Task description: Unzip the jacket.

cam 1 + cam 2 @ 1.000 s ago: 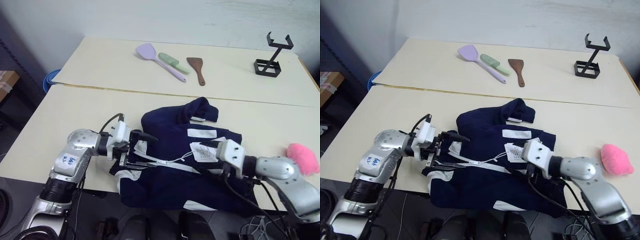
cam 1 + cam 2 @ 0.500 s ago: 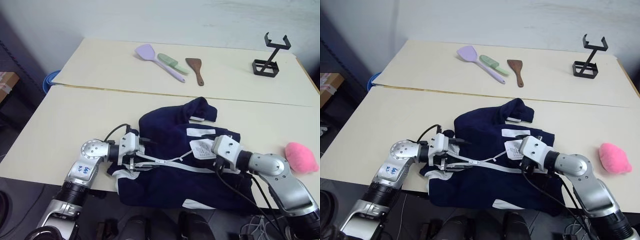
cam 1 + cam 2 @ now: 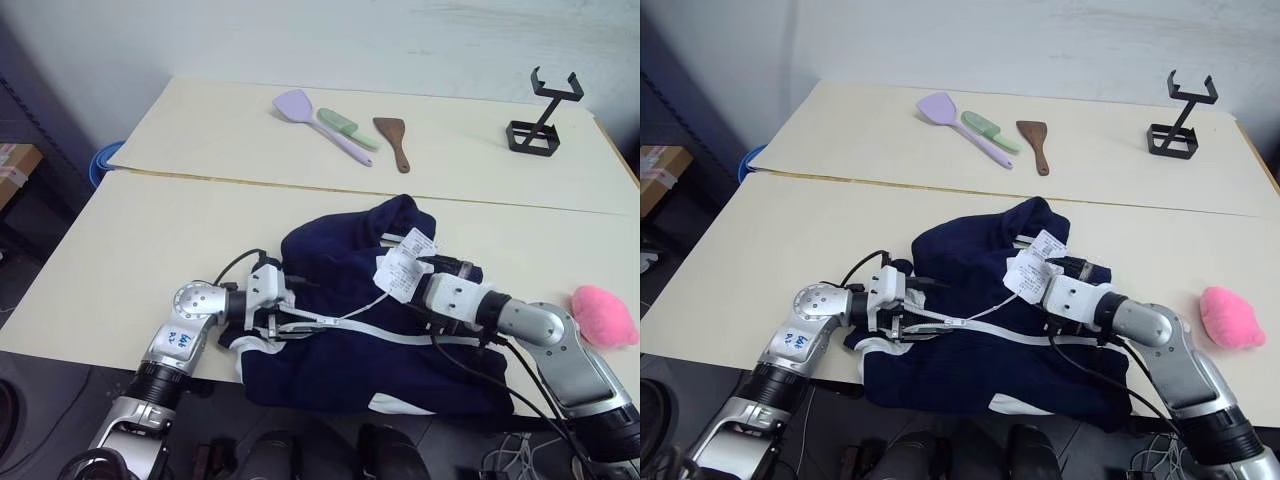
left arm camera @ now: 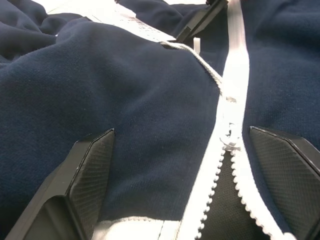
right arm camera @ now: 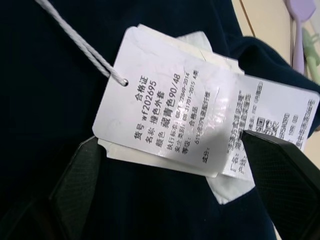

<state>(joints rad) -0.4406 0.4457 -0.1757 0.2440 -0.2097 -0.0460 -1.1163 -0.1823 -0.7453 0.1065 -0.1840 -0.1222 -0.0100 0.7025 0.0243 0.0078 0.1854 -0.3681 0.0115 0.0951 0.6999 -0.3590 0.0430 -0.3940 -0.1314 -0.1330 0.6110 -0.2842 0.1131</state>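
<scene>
The jacket lies crumpled on the near table, one side hanging over the front edge, collar toward the left, and the white zipper running across its front. Both grippers are down on it, so the step in hand looks like getting a hold before any unzipping starts. The left gripper rests at the collar end with its fingers spread wide, one on each side of the zipper; in the left wrist view the teeth already part near the collar and join further up, where the slider presumably sits, though it is too small to make out clearly. The right gripper lies toward the hem end, also spread and holding nothing, with the paper tags on their string lying across and just ahead of its fingers. My judgement is that the task is barely begun: the zipper is closed over most of its length. The next move calls for one gripper to pin the cloth beside the zipper while the other closes on the paper tags and draws the slider along the track by their string. The tags are what the right gripper is to grasp, and loose fabric could bunch up if it is not held taut. The pink ball and the utensils on the far table lie well apart.
</scene>
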